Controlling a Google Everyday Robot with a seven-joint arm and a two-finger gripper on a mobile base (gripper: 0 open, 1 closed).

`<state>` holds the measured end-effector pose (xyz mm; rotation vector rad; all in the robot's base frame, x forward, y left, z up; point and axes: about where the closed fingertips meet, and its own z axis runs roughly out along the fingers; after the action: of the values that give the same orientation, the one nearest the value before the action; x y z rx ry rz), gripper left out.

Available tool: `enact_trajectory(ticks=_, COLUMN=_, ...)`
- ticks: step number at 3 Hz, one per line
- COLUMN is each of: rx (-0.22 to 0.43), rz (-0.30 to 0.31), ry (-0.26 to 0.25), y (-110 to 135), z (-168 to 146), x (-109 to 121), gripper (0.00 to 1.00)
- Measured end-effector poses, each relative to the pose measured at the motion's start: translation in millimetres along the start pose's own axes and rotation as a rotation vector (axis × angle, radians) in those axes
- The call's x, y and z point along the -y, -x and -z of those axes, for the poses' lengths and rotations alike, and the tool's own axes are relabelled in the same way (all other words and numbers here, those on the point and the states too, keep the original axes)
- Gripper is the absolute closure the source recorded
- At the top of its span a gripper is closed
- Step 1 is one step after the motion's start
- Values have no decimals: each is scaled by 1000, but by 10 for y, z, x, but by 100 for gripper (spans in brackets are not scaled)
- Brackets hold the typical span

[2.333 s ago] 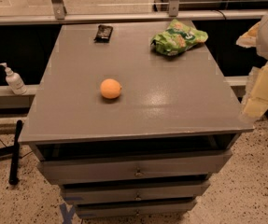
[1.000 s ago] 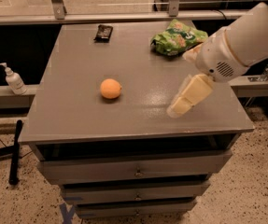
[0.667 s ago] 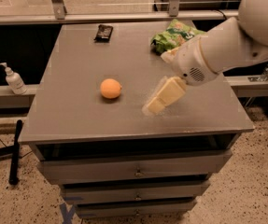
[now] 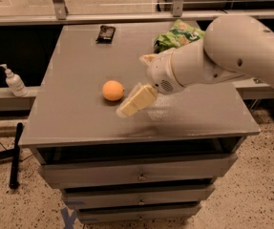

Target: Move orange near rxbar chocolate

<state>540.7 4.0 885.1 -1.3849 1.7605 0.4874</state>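
Camera view: orange [image 4: 113,90] sits mid-surface [image 4: 74,120], gripper [image 4: 132,103] just right of it, seemingly not touching; it's open, not clenched. Rxbar [image 4: 105,33] lies far back, well apart.

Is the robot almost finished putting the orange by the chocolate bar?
Not yet. Nothing is moved: the orange sits on the table, apart from the rxbar chocolate at the far edge. Right now the gripper hovers close beside the orange, not holding it. Left to do: grab it, carry it over, set it down near the bar.
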Motion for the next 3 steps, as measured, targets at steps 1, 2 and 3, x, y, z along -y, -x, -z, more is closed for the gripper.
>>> enact_trajectory(ticks=1, rx=37, rz=-19, ry=-1, y=26, z=-262, x=29, gripper=0)
enact_trajectory(ticks=2, rx=58, rz=-44, ry=13, y=63, z=-488, x=3, gripper=0)
enact_trajectory(ticks=3, rx=73, rz=-79, ry=30, y=81, z=-665, x=-32, gripper=18)
